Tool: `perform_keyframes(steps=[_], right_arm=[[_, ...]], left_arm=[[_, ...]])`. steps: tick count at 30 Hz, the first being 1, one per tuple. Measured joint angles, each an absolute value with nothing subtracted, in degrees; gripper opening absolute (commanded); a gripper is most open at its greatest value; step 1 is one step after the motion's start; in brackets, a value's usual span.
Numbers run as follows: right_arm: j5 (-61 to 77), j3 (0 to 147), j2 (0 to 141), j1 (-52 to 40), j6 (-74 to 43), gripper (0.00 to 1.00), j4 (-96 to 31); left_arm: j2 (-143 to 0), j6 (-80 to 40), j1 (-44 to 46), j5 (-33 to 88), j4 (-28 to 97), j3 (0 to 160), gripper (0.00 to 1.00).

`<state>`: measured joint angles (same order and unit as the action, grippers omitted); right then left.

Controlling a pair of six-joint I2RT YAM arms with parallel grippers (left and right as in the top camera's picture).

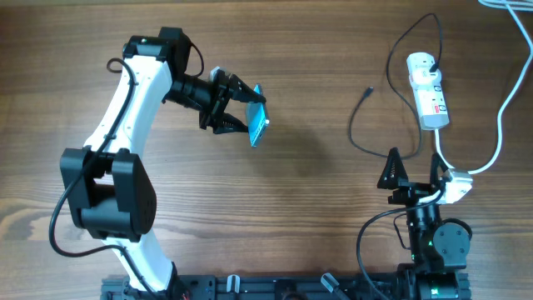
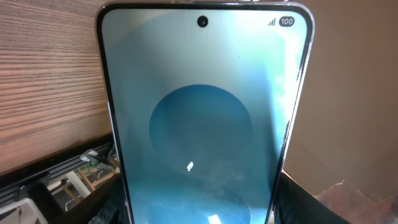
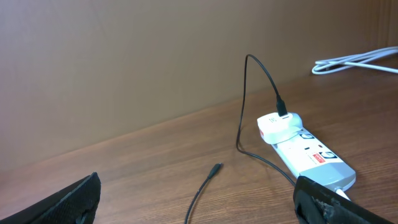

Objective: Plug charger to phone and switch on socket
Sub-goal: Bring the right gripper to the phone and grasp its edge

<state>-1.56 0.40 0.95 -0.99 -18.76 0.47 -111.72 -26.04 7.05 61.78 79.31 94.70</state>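
You've got a brown wood-grain table (image 1: 283,192), grain running left-right in the overhead view. Along its near edge sits a black rail (image 1: 250,287) w/ small clips. Right wrist cam: plain brown wall (image 3: 124,56) rises behind the tabletop, matte, slightly darker up top. Left wrist cam: blurry black frame (image 2: 56,180) w/ white bits, low left; can't tell more.

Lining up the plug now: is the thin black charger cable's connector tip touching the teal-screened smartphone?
Apart. Overhead view: the black connector tip lies on the brown wooden table, bare wood separating it from the teal-screened smartphone in the left pincer.
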Motion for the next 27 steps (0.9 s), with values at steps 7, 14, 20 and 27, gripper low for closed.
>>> perform_keyframes(steps=[7, 14, 20, 27], right_arm=[[-1.28, 0.4, 0.95, -0.99, -19.88, 1.0, 0.47], [13.87, 0.4, 1.85, -0.99, -49.67, 1.0, 1.39], [29.43, 0.4, 6.0, -0.99, -66.43, 1.0, 1.56], [32.56, 0.4, 13.17, -0.99, -55.81, 0.99, 2.26]], left_arm=[[-111.72, -26.11, 7.05, 60.25, 76.55, 94.7, 0.53], [-111.72, -27.22, 7.05, 50.13, 67.83, 94.78, 0.53], [-111.72, -31.03, 7.05, 40.21, 60.99, 94.78, 0.53], [-111.72, -33.32, 7.05, 31.33, 58.13, 94.78, 0.53]])
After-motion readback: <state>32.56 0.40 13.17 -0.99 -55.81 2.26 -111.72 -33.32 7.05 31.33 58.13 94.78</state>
